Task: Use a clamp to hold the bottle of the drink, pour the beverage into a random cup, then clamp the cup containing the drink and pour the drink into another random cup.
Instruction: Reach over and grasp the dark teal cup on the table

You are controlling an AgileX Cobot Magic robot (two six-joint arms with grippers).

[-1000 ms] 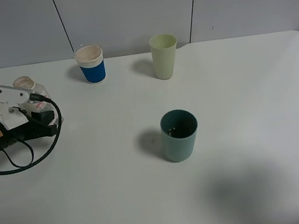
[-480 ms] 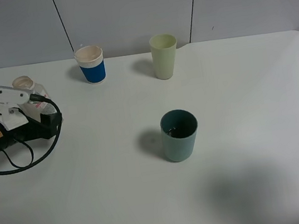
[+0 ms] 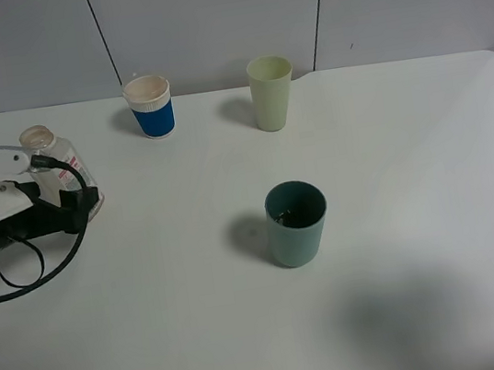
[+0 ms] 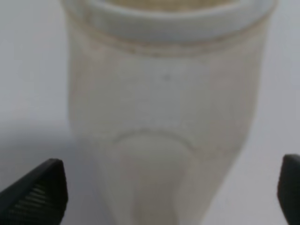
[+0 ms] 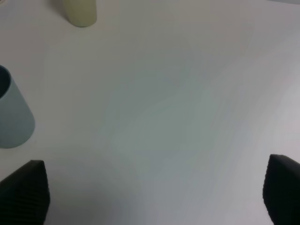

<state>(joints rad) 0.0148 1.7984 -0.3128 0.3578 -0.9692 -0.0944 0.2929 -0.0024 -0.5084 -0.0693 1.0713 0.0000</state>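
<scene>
The translucent bottle (image 3: 57, 169) stands upright near the table's left edge with its wide neck uncapped. In the left wrist view the bottle (image 4: 164, 108) fills the frame and looks pale. My left gripper (image 3: 34, 178) sits just left of it, black jaws spread wide and clear of its sides; the dark fingertips (image 4: 35, 197) show apart from the bottle. The teal-green cup (image 3: 297, 224) stands mid-table with a little dark beverage (image 3: 295, 219) at its bottom. At the back stands the pale yellow-green cup (image 3: 271, 93). My right gripper (image 5: 154, 192) is open over bare table, with the teal cup (image 5: 11, 117) off to one side.
A white paper cup with a blue band (image 3: 151, 106) stands at the back, left of the pale cup. A black cable (image 3: 28, 274) loops from the left gripper. A soft shadow (image 3: 414, 309) lies on the table at the front right.
The left gripper has opened, let go of the bottle and drawn back slightly to the left. The bottle stays upright where it was. The cups have not moved.
</scene>
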